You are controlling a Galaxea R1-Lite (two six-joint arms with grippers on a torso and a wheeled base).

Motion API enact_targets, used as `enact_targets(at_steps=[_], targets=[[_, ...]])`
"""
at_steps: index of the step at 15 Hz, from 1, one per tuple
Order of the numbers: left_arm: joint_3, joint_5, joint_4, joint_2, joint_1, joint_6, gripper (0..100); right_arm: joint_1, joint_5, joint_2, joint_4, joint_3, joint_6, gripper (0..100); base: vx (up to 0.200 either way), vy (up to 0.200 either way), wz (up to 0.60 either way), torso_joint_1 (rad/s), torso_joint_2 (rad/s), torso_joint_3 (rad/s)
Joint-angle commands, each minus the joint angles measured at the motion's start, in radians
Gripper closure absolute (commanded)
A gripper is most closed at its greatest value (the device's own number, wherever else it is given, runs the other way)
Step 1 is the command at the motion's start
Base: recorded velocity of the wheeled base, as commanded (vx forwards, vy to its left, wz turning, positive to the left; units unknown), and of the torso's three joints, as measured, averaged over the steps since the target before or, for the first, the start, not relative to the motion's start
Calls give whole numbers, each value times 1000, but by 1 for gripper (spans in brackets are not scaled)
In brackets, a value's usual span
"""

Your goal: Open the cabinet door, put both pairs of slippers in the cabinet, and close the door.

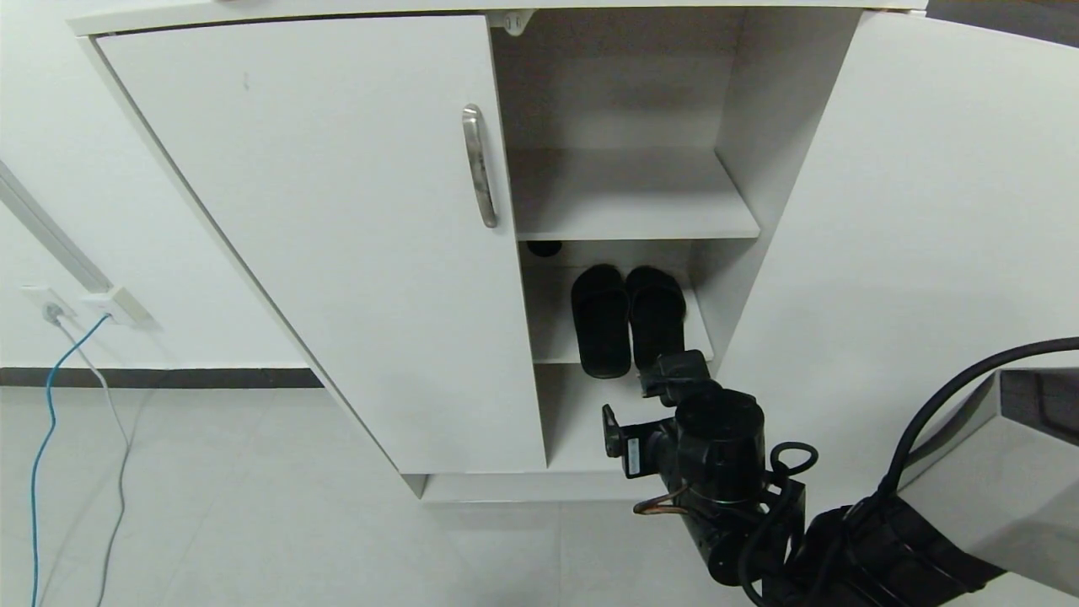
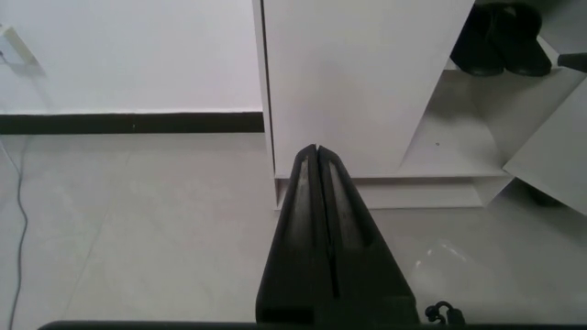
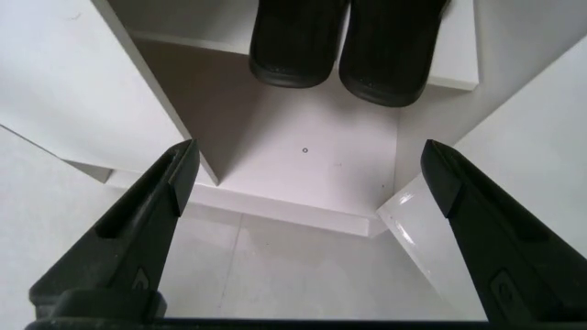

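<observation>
The white cabinet [image 1: 295, 211] has its left door shut, with a metal handle [image 1: 479, 166], and its right door [image 1: 927, 253] swung wide open. A pair of black slippers [image 1: 628, 319] lies side by side on the middle shelf, toes inward; they also show as slippers [image 3: 344, 37] and slippers [image 2: 500, 41]. My right gripper [image 1: 645, 400] hangs open just in front of the bottom compartment, below the slippers, with nothing between its fingers [image 3: 170, 183]. My left gripper [image 2: 317, 154] is shut and empty, low over the floor in front of the shut left door.
The upper shelf [image 1: 632, 198] is bare. The bottom compartment floor [image 3: 303, 151] holds nothing. A wall socket [image 1: 50, 305] at the left feeds a blue cable [image 1: 42, 438] and a grey one trailing over the tiled floor. The open door stands close beside my right arm.
</observation>
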Motion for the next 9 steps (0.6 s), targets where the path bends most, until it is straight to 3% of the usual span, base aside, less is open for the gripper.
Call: enact_targets(at_steps=[1,4,9], targets=[[0,0,2,1,0,-1,100,2,-2,1,0,1,0,0,0,0,0,0,0,0],[0,0,0,1,0,1,100,2,-2,1,0,1,1,0,0,0,0,2,0,72],[0,-7,2,1,0,1,100,2,-2,6,0,-1,1,0,0,0,0,0,1,187]])
